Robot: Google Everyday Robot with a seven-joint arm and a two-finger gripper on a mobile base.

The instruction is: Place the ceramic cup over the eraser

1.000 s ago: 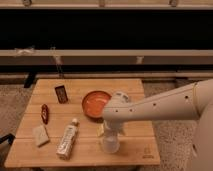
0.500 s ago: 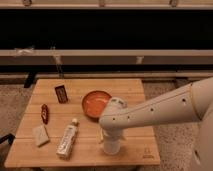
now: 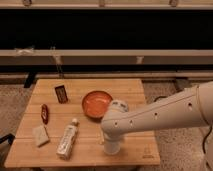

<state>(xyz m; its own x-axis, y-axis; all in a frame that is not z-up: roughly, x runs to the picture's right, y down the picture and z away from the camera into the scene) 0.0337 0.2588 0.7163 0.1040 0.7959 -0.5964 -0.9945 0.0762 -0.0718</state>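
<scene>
The ceramic cup (image 3: 111, 147) is a small plain white cup standing near the front edge of the wooden table (image 3: 130, 90). My gripper (image 3: 106, 136) is right on top of the cup, at the end of the white arm that reaches in from the right, and it is mostly hidden by the wrist. The eraser (image 3: 61, 93) is a small dark flat block lying at the back left of the table, well apart from the cup and the gripper.
An orange bowl (image 3: 96, 103) sits just behind the arm's wrist. A white labelled bottle (image 3: 67, 139) lies left of the cup. A slim red object (image 3: 44, 112) and a pale beige block (image 3: 40, 135) lie at the left side.
The arm's wrist has shifted a little over the cup. The cup and the other things on the table have stayed where they were.
</scene>
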